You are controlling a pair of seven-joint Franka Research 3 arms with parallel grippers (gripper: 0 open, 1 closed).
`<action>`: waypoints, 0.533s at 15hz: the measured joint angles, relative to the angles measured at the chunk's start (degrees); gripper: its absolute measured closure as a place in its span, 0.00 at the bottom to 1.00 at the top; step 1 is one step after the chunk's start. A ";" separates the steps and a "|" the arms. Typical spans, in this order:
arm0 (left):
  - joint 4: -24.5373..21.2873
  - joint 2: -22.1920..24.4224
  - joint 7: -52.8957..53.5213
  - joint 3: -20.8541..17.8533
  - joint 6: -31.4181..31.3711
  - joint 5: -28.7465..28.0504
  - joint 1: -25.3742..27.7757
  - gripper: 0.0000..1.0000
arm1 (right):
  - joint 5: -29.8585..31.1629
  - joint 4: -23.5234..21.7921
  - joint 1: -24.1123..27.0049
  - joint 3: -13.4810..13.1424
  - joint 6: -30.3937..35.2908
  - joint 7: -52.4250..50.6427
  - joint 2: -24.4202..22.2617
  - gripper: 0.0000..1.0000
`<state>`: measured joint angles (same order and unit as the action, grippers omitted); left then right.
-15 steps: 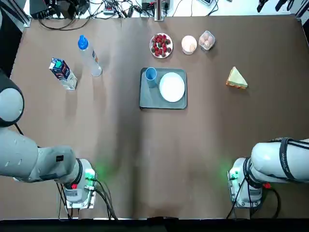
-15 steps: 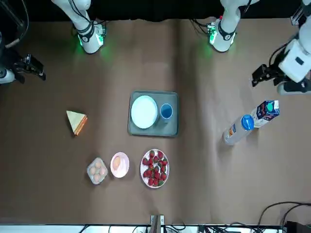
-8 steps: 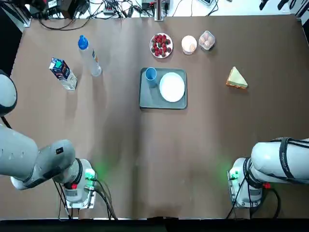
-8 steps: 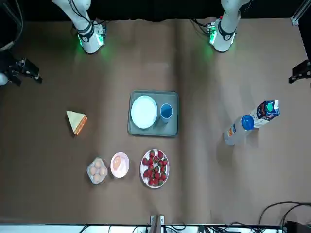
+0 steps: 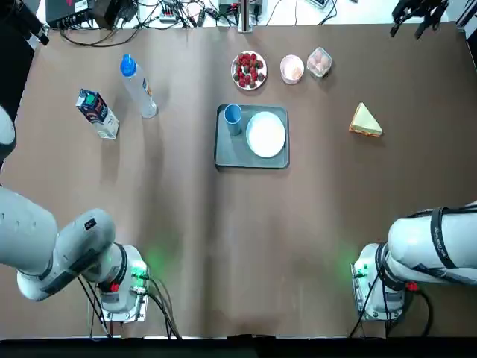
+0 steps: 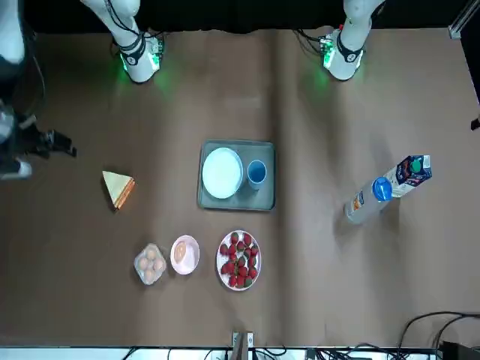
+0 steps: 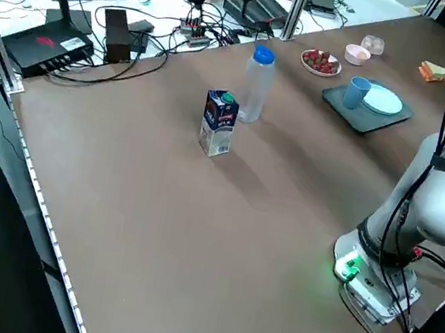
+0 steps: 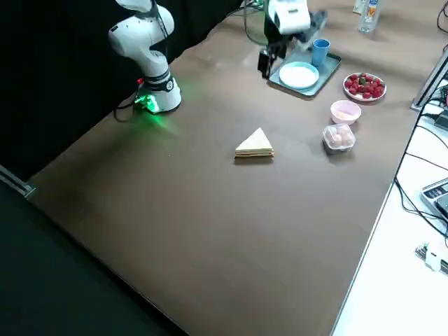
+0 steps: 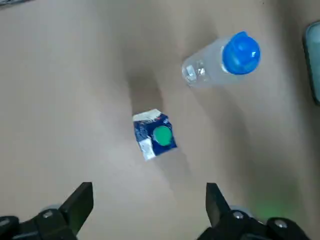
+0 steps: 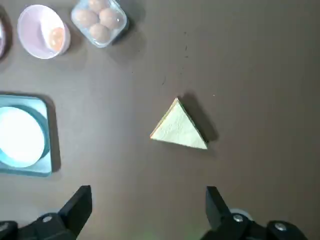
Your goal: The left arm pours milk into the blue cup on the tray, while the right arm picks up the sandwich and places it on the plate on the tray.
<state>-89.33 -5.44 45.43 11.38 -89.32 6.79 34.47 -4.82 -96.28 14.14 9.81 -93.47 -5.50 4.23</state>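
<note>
Plate [image 6: 223, 173] and blue cup [image 6: 256, 172] side by side on tray [image 6: 237, 204]; sandwich [image 6: 118, 188] well apart.

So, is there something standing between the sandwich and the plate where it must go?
Nothing visible stands between the sandwich and the plate, only the tray's rim. The right gripper hangs open above the table's right side, the left gripper open above its left.

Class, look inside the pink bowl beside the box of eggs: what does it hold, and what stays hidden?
The pink bowl holds one egg, resting against its side. The patch of bowl directly beneath the egg is covered.
</note>
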 joint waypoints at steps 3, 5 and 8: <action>-0.10 -3.98 9.41 -0.06 -2.79 3.95 4.65 0.00 | 0.02 -0.83 0.17 -0.08 -3.71 -0.02 7.34 0.00; -0.09 -7.55 22.39 -0.10 -5.08 6.64 8.14 0.00 | 0.16 -1.68 0.08 -0.07 -9.86 -0.06 14.65 0.01; -0.09 -10.77 35.56 -0.10 -6.49 12.10 10.50 0.00 | 0.66 -2.43 -0.07 -0.04 -13.94 0.11 19.31 0.03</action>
<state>-89.42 -16.21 81.00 11.29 -95.81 18.90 44.97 -4.16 -98.71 14.08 9.77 -107.41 -5.39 23.54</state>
